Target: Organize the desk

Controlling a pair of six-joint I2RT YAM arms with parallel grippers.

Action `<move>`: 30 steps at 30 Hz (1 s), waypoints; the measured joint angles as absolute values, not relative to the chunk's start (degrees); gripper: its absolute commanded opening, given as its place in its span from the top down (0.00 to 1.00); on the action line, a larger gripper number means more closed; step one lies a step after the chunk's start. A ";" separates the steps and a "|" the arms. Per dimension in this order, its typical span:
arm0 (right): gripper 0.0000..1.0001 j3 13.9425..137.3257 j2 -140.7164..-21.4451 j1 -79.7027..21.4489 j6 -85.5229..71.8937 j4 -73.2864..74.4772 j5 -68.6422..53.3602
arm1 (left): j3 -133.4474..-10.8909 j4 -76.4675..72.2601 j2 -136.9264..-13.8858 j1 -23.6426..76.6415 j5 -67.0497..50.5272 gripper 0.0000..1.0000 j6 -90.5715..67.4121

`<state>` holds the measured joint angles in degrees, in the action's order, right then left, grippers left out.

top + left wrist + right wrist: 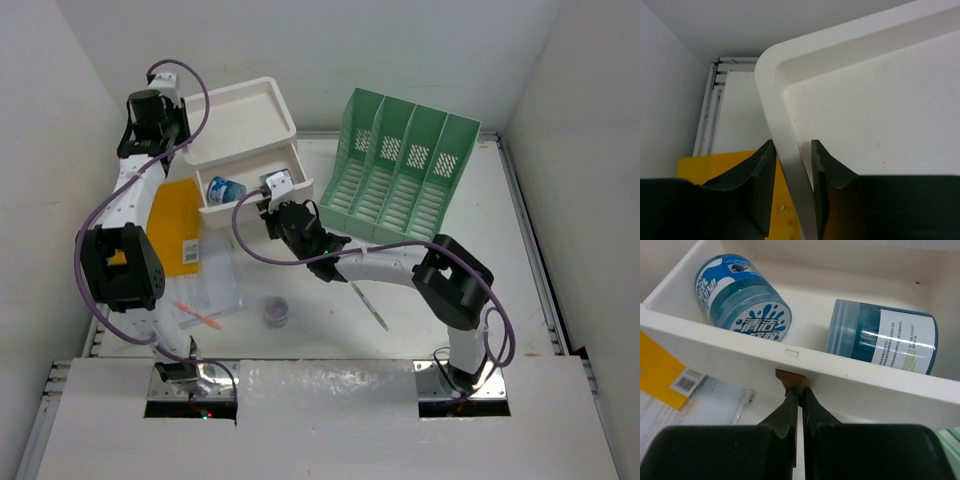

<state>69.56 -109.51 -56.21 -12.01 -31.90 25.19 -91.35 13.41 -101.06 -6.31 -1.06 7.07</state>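
Note:
The desk [490, 260] is a wide white tabletop with silver rails. A white drawer box [245, 118] stands at its back left, with its top drawer [255, 195] pulled open. Two blue jars [742, 300] [880, 337] lie inside the drawer. My left gripper [180, 128] straddles the box's top left rim [785, 150], with its jaws closed on the rim. My right gripper [272, 202] is shut on the drawer's small brown handle tab [790, 377] at the middle of the drawer front [865, 385].
A green slotted file rack [400, 175] stands right of the box. A yellow folder [172, 215], a clear paper sleeve [205, 285] and a red pen [198, 315] lie at the left. A small purple round lid [277, 312] and a thin pen [368, 305] lie in the middle.

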 measured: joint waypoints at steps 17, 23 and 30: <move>1.00 87.57 -120.22 -52.47 -11.14 -23.68 16.93 | -91.00 8.49 -102.76 -7.99 -0.78 1.00 7.70; 1.00 88.73 -120.57 -47.13 -6.39 -22.44 3.57 | -91.66 9.17 -102.87 -8.38 0.82 1.00 8.75; 1.00 91.29 -119.31 -43.48 2.50 -14.83 -8.43 | -93.30 11.90 -103.13 -8.38 -0.27 1.00 10.79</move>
<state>91.29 -119.31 -43.48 2.50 -14.83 -8.43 -93.30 11.90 -103.13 -8.38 -0.27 10.79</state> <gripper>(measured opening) 0.002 0.339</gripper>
